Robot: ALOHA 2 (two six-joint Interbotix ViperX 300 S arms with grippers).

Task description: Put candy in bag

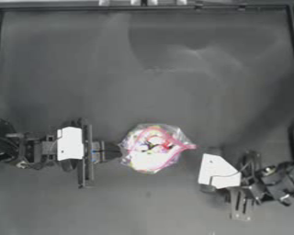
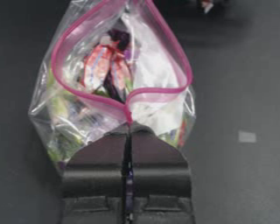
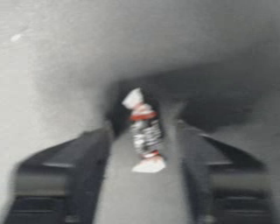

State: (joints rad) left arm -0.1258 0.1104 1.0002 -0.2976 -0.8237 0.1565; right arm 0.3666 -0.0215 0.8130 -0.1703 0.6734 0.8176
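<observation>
1. Top camera looks straight down on the dark table (image 1: 174, 55), the bag (image 1: 152, 148) near centre.
2. Left wrist camera sits close behind the bag (image 2: 116, 87), facing its pink mouth.
3. Right wrist camera stares close at the table (image 3: 60, 65), off the bag.
4. Top and left wrist views share the bag.

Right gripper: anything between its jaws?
Yes. In the right wrist view the candy lies on the table between the open jaws of the right gripper; whether they touch it is unclear.
</observation>
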